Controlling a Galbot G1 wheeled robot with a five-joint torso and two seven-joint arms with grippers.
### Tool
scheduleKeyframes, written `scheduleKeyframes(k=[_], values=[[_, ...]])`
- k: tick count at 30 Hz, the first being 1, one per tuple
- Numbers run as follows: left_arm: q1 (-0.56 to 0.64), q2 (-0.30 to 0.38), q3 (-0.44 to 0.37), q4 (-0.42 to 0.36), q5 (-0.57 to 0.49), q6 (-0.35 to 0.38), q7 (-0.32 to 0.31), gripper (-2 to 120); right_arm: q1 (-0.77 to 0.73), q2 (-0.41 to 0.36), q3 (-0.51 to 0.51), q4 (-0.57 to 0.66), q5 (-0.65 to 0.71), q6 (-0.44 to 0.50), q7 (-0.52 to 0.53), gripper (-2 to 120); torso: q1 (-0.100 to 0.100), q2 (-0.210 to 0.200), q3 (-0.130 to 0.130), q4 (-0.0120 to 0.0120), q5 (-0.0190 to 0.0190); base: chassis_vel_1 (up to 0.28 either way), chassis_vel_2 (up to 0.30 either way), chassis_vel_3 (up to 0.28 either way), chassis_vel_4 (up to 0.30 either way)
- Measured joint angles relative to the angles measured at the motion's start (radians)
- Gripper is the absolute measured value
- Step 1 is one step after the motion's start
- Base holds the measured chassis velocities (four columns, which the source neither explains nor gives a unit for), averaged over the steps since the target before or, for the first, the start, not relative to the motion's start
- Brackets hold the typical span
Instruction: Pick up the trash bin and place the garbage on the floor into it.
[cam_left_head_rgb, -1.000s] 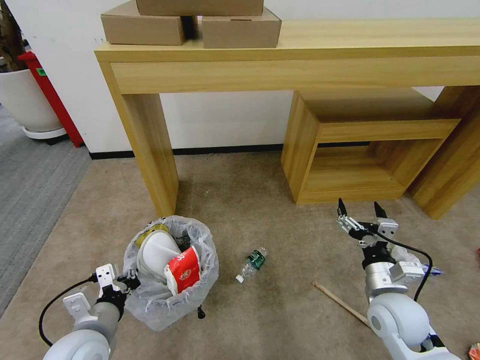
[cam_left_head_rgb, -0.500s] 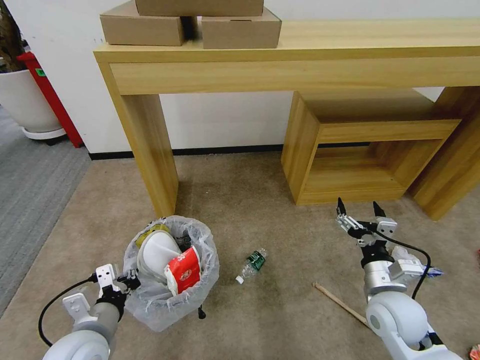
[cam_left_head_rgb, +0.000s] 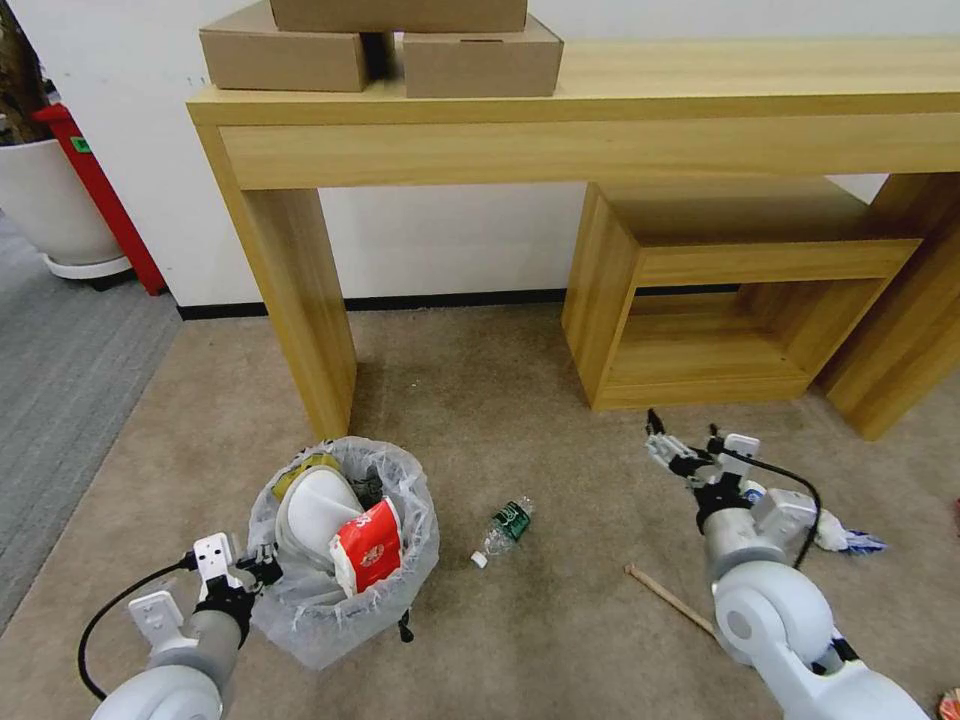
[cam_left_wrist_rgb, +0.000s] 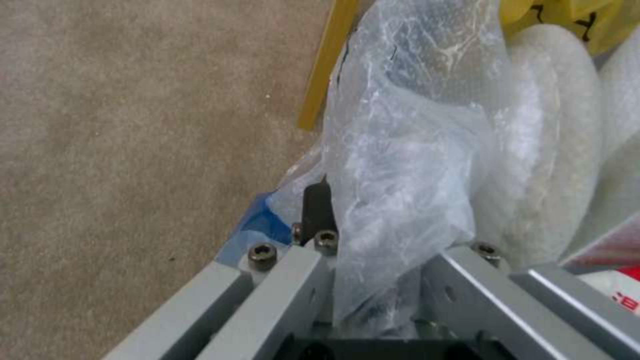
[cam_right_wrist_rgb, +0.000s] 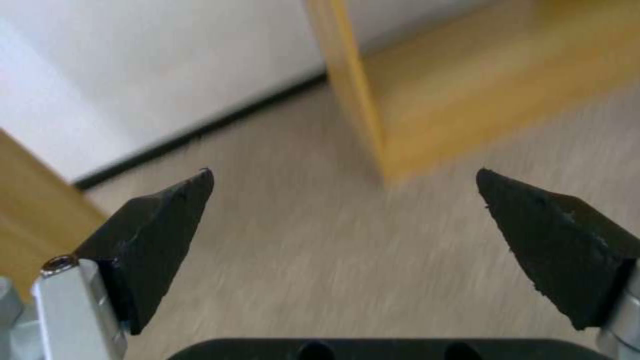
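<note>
The trash bin (cam_left_head_rgb: 300, 610), lined with crinkled clear plastic, sits at the lower left of the head view and holds white foam pieces and a red-white wrapper. My left gripper (cam_left_head_rgb: 262, 570) is shut on its near rim. In the left wrist view the bag (cam_left_wrist_rgb: 400, 165) is pinched between the fingers (cam_left_wrist_rgb: 317, 207). On the beige floor (cam_left_head_rgb: 560, 440) lie a green-labelled bottle (cam_left_head_rgb: 506, 526), a wooden stick (cam_left_head_rgb: 668, 598) and a blue-white scrap (cam_left_head_rgb: 842, 538). My right gripper (cam_left_head_rgb: 682, 430) (cam_right_wrist_rgb: 345, 172) hovers open above the carpet, right of the bottle, with nothing between its fingers.
A wooden table (cam_left_head_rgb: 300, 300) carrying cardboard boxes (cam_left_head_rgb: 380, 45) stands just behind the bin. A low open wooden shelf (cam_left_head_rgb: 720, 290) stands behind the right gripper. Grey ribbed carpet (cam_left_head_rgb: 60, 370), a white planter (cam_left_head_rgb: 50, 200) and a red stand (cam_left_head_rgb: 100, 190) are at the left.
My right gripper has swung left and a little toward me, staying open. The bin with my left gripper on it has shifted slightly toward me.
</note>
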Motion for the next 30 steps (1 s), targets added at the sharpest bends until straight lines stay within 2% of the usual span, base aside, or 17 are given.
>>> scheduleKeyframes(k=[6, 20, 27, 30], values=[[0.005, -0.018, 0.001, 0.002, 0.012, 0.0, 0.0, 1, 0.088, 0.055, -0.074, -0.049, 0.138, -0.057, 0.112, 100, 0.0, 0.0, 0.0, 0.0002, 0.0, 0.0, 0.0, 0.0, 0.0], [0.023, -0.044, -0.005, -0.003, 0.03, 0.001, 0.002, 1, 0.079, 0.085, -0.116, -0.089, 0.128, -0.075, 0.121, 100, 0.0, 0.0, 0.0, -0.0001, -0.0001, 0.0, 0.0, 0.0, 0.0], [0.029, -0.057, -0.007, -0.003, 0.036, 0.001, 0.003, 1, 0.102, 0.155, -0.146, -0.141, 0.177, -0.102, 0.158, 100, 0.0, 0.0, 0.0, -0.0002, -0.0002, 0.0, 0.0, 0.0, 0.0], [0.034, -0.063, -0.007, -0.001, 0.041, -0.002, 0.004, 1, 0.138, 0.218, -0.167, -0.201, 0.216, -0.114, 0.203, 100, 0.0, 0.0, 0.0, 0.0, -0.0002, 0.0, 0.0, 0.0, 0.0]])
